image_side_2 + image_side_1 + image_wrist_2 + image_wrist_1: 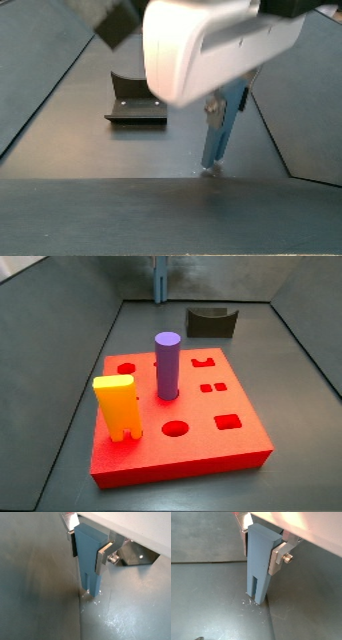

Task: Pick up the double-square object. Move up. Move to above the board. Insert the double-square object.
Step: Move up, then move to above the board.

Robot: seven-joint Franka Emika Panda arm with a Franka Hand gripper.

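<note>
Gripper (262, 548): two flat silver plates with dark pads, pinched on the upper part of the tall slim slate-blue double-square object (260, 567); seen so in both wrist views, second point (89, 549).
Held piece: upright, long axis vertical, two square prongs pointing down, tips at or just above the grey floor; contact too close to call. In a side view (222, 122) hanging below the white gripper body, beside the fixture (135, 100).
Place in scene: at the far end of the enclosure, behind the fixture (210, 322); only a thin blue sliver of the piece (160, 278) visible there.
Key relation: thick square bright-red board (241, 458) well apart from the gripper, toward the near end of the floor; fixture between the two. Peg axis already vertical, matching the downward entry into the board.
Judged step: grasp made, lift not yet evident; next likely straight up, then across to above the board.
Judged risk: prongs must line up with the paired square holes; any twist likely to jam.
Counts: one gripper, one slate-blue peg, one purple round cylinder (167, 366) and one yellow forked peg (116, 406), both standing in the board; one board, one fixture.
</note>
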